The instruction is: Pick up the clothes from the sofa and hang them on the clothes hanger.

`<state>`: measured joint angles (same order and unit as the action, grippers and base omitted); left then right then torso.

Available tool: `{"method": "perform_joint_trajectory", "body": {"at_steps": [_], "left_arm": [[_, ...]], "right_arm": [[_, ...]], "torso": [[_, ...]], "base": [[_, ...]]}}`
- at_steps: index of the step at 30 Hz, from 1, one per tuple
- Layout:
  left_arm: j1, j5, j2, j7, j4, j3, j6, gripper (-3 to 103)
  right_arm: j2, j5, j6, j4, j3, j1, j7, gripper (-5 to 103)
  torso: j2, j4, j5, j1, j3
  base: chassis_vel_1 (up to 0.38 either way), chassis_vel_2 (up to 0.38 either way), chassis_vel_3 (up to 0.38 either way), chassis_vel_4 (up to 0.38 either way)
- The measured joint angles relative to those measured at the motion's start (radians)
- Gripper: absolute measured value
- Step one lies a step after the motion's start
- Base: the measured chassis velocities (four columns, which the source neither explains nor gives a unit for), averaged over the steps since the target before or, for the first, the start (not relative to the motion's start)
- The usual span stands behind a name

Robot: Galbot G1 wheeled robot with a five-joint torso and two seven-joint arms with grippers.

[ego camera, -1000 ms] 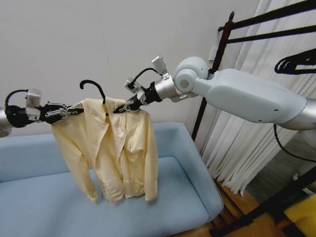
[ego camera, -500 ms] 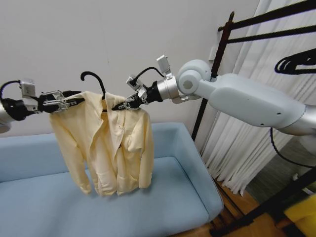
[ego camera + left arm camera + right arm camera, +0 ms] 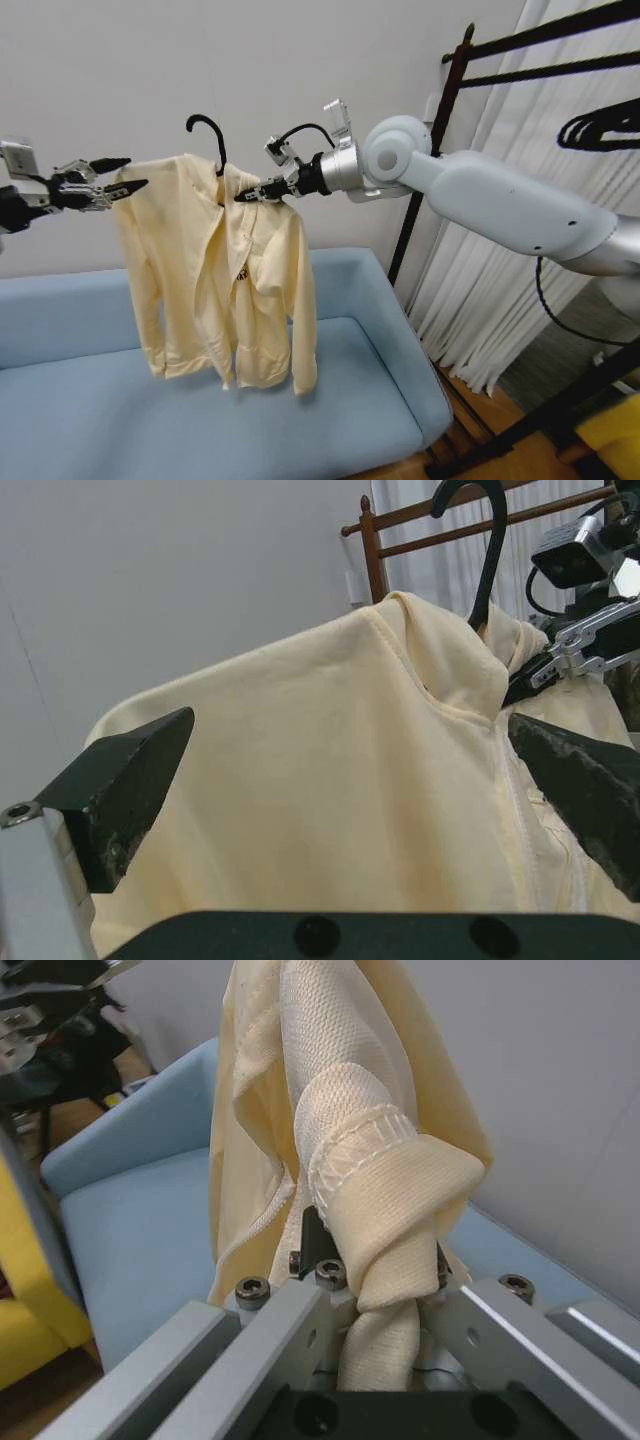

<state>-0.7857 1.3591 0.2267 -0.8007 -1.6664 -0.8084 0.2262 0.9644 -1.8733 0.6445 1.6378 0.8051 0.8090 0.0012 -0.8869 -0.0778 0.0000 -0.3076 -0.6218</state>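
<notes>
One claw alone, the right gripper (image 3: 248, 194), pinches the yellow hoodie (image 3: 225, 290) on its black hanger (image 3: 218, 148) while the left gripper (image 3: 132, 172) gapes just beside it, so the hoodie may tip and slip off.

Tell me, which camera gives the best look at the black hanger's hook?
The head view: the hanger hook shows whole, curving above the yellow jacket, between the open left gripper and the right gripper clamping the jacket's shoulder. The left wrist view crops its top; the right wrist view gives bunched cloth.
</notes>
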Motion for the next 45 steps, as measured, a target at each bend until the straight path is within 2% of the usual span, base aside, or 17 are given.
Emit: {"method": "perform_joint_trajectory", "body": {"at_steps": [1, 2, 3, 4, 6, 7, 9, 12, 15, 17, 19, 20, 24, 32, 36, 42, 45], "left_arm": [[0.006, 0.002, 0.008, 0.008, 0.000, 0.000, 0.000, 100], [0.006, 0.002, 0.008, 0.008, 0.000, 0.000, 0.000, 100], [0.009, 0.003, 0.012, 0.012, 0.000, 0.000, 0.000, 100], [0.010, 0.004, 0.021, 0.022, -0.003, -0.001, 0.001, 100], [0.005, 0.004, 0.034, 0.030, -0.011, -0.007, 0.001, 100], [0.005, 0.004, 0.034, 0.030, -0.011, -0.007, 0.001, 100], [0.001, 0.001, 0.054, 0.039, -0.026, -0.014, 0.001, 100], [-0.001, -0.003, 0.078, 0.046, -0.038, -0.020, 0.001, 100], [-0.011, -0.036, 0.134, 0.058, -0.060, -0.022, 0.001, 100], [-0.012, -0.042, 0.144, 0.060, -0.062, -0.022, 0.001, 100], [-0.019, -0.061, 0.185, 0.080, -0.080, -0.020, 0.001, 100], [-0.019, -0.061, 0.185, 0.080, -0.080, -0.020, 0.001, 100], [-0.033, -0.078, 0.223, 0.092, -0.099, -0.015, 0.002, 100], [-0.032, -0.081, 0.247, 0.081, -0.085, -0.010, 0.001, 100], [-0.036, -0.080, 0.250, 0.035, -0.056, -0.010, -0.010, 100], [-0.040, -0.078, 0.263, 0.020, -0.054, -0.015, -0.024, 100], [-0.055, -0.121, 0.291, 0.065, -0.078, -0.025, -0.051, 100]], "right_arm": [[0.005, -0.032, 0.022, 0.007, -0.024, -0.002, 0.071, 2], [0.005, -0.032, 0.022, 0.007, -0.024, -0.002, 0.071, 2], [0.008, -0.053, 0.033, 0.013, -0.040, -0.004, 0.120, 2], [0.015, -0.110, 0.056, 0.032, -0.078, -0.006, 0.267, 2], [0.024, -0.194, 0.080, 0.054, -0.123, -0.006, 0.449, 2], [0.024, -0.194, 0.080, 0.054, -0.123, -0.006, 0.449, 2], [0.030, -0.237, 0.088, 0.070, -0.161, -0.004, 0.567, 2], [0.031, -0.243, 0.088, 0.074, -0.180, 0.009, 0.610, 2], [0.061, -0.330, 0.088, 0.059, -0.221, 0.048, 0.784, 2], [0.070, -0.350, 0.087, 0.051, -0.227, 0.055, 0.827, 2], [0.111, -0.433, 0.057, 0.001, -0.240, 0.087, 1.006, 2], [0.111, -0.433, 0.057, 0.001, -0.240, 0.087, 1.006, 2], [0.161, -0.494, -0.018, -0.122, -0.229, 0.137, 1.181, 2], [0.255, -0.520, -0.112, -0.362, -0.167, 0.235, 1.306, 2], [0.392, -0.512, -0.175, -0.589, -0.102, 0.323, 1.368, 2], [0.492, -0.439, -0.189, -0.762, -0.027, 0.349, 1.372, 2], [0.503, -0.374, -0.210, -0.810, -0.031, 0.325, 1.382, 2]], "torso": [[0.000, -0.0001, -0.0001, 0.000, 0.000], [0.000, -0.0001, -0.0001, 0.000, 0.000], [0.000, -0.0001, 0.0000, 0.000, 0.000], [0.000, 0.0000, 0.0000, 0.000, 0.000], [0.000, -0.0001, -0.0001, 0.000, 0.000], [0.000, -0.0001, -0.0001, 0.000, 0.000], [0.000, 0.0000, 0.0000, 0.000, 0.000], [0.000, 0.0000, 0.0003, 0.000, 0.000], [0.000, -0.0005, 0.0001, 0.000, 0.000], [0.000, -0.0004, 0.0001, 0.000, 0.000], [0.000, 0.0002, -0.0001, 0.000, 0.000], [0.000, 0.0002, -0.0001, 0.000, 0.000], [0.000, 0.0000, 0.0000, 0.000, 0.000], [0.000, -0.0003, 0.0003, 0.000, 0.000], [0.000, 0.0003, -0.0003, 0.000, 0.000], [0.000, 0.0004, -0.0005, 0.000, 0.000], [0.000, 0.0001, -0.0003, 0.000, 0.000]], "base": [[0.000, 0.000, 0.000, 0.000], [0.000, 0.000, 0.000, 0.000], [0.000, 0.000, 0.000, 0.000], [0.000, 0.000, 0.000, 0.000], [0.000, 0.000, 0.000, 0.000], [0.000, 0.000, 0.000, 0.000], [0.000, 0.000, 0.000, 0.000], [0.000, 0.000, 0.000, 0.000], [0.000, 0.000, 0.000, 0.000], [0.000, 0.000, 0.000, 0.000], [0.000, 0.000, 0.000, 0.000], [0.000, 0.000, 0.000, 0.000], [0.000, 0.000, 0.000, 0.000], [0.000, 0.000, 0.000, 0.000], [0.000, 0.000, 0.000, 0.000], [0.000, 0.000, 0.000, 0.000], [0.000, 0.000, 0.000, 0.000]]}}
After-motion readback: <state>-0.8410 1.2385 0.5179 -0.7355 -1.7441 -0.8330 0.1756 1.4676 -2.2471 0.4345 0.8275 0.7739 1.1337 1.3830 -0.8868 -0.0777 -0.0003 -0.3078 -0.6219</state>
